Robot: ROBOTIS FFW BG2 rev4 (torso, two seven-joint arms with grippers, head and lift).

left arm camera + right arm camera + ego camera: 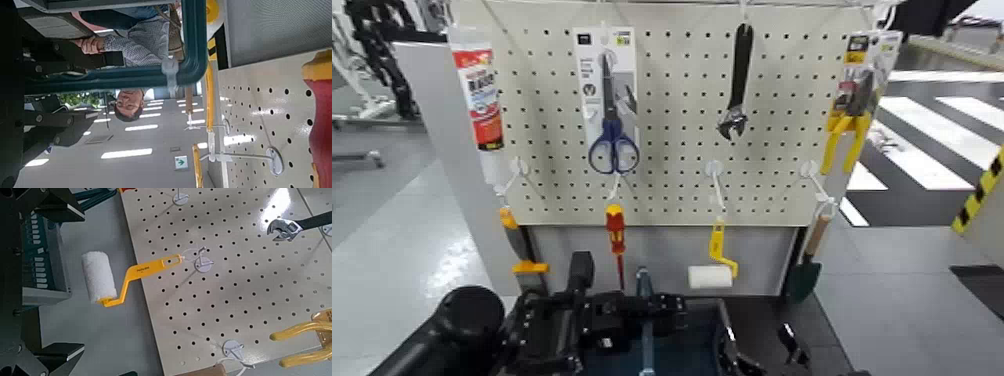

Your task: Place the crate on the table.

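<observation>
Crate bar (117,78), blue-grey, runs across frame w/ pale band at 12 o'clock of centre. Person (129,43) in checked shirt behind it. Pegboard (266,117) fills 3–5 o'clock, white hook (250,157) on it. Left hand (47,117): dark parts at 9 o'clock. Ceiling lights (125,153) at 6–7 o'clock.

the crate (682,345) is dark blue smooth plastic. the pegboard (672,110) looks matt beige with perforated holes. the paint roller (99,276) has a fuzzy white cloth sleeve and glossy yellow plastic handle. the wrench (736,85) is dark metal.
</observation>
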